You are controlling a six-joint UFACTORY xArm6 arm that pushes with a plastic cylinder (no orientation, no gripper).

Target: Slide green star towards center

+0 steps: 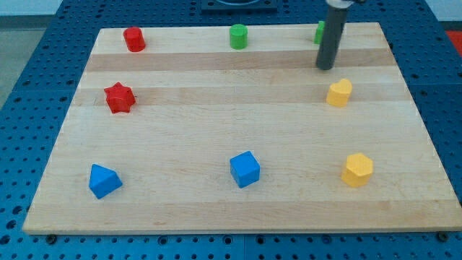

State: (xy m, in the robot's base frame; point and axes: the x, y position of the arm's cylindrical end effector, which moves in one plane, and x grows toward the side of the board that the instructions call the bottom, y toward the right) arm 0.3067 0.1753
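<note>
Behind rod, green block (318, 32) mostly hidden

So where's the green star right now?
At the view's top right, the green star sits mostly hidden behind my rod, above the yellow block; my tip lies between them.

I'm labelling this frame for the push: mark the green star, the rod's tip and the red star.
green star (318, 32): camera view, the green sliver showing left of the rod.
my tip (326, 68): camera view, the rod's very end.
red star (119, 97): camera view, its top face.
</note>
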